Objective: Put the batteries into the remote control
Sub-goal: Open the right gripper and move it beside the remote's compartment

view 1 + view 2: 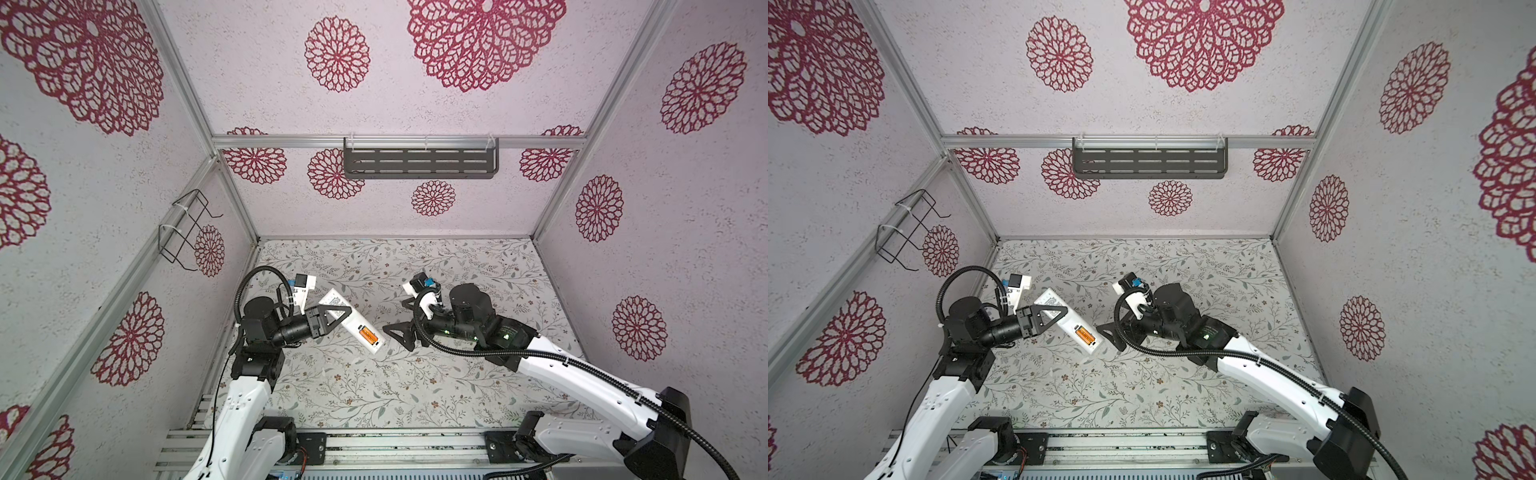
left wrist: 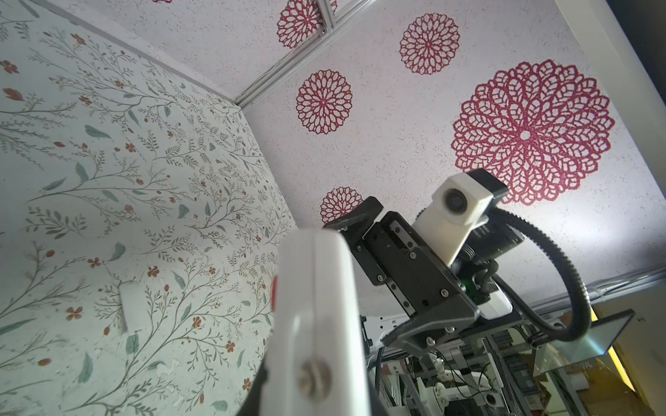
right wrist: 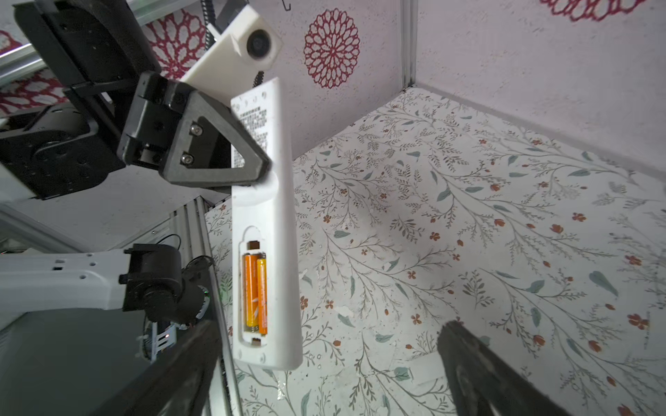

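My left gripper is shut across the white remote control near one end, holding it off the floral mat with its plain back up. The battery compartment near its free end is uncovered. Two orange batteries lie in it side by side, seen clearly in the right wrist view. My right gripper hangs open just past that free end, touching nothing. In the right wrist view its fingers flank the remote's end. In the left wrist view the remote is seen end-on.
A small flat white piece lies on the floral mat. A dark slotted shelf hangs on the back wall. A black wire rack hangs on the left wall. Metal rails run along the front edge.
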Tool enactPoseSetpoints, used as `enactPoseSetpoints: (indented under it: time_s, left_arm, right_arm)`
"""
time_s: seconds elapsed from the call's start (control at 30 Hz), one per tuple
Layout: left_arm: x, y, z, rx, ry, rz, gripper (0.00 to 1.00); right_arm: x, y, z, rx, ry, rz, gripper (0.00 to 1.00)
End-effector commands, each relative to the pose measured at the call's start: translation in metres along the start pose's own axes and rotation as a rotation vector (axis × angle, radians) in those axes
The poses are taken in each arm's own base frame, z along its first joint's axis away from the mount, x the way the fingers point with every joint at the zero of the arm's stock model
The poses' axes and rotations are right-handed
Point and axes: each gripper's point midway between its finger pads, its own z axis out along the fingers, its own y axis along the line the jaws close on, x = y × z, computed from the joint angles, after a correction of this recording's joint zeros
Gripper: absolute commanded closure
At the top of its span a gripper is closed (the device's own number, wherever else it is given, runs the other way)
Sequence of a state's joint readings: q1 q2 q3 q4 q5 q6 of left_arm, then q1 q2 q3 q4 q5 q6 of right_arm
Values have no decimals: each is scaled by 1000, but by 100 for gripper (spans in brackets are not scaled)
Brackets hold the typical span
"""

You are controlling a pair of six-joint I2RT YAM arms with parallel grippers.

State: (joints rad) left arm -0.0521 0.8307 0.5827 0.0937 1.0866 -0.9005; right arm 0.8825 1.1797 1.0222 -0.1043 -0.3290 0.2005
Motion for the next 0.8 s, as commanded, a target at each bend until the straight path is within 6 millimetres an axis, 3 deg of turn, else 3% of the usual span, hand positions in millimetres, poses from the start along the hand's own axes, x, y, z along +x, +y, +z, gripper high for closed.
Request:
enactPoseSetpoints:
  time_s: [0.0,0.17,0.47,0.77]
  left_arm:
    - [9,-13,2,47,48,43,100]
    - [13,-27,3,96,64,66,100]
    - [18,-31,5,110,77,74,100]
    - [18,-32,5,109,73,77,100]
  right_arm:
    - [7,29,1,-187,90,75,1]
    - [15,44,11,-317,134,132,3]
    - [19,56,27,-414,163,154,15]
    - [31,51,42,-398,203,161,29]
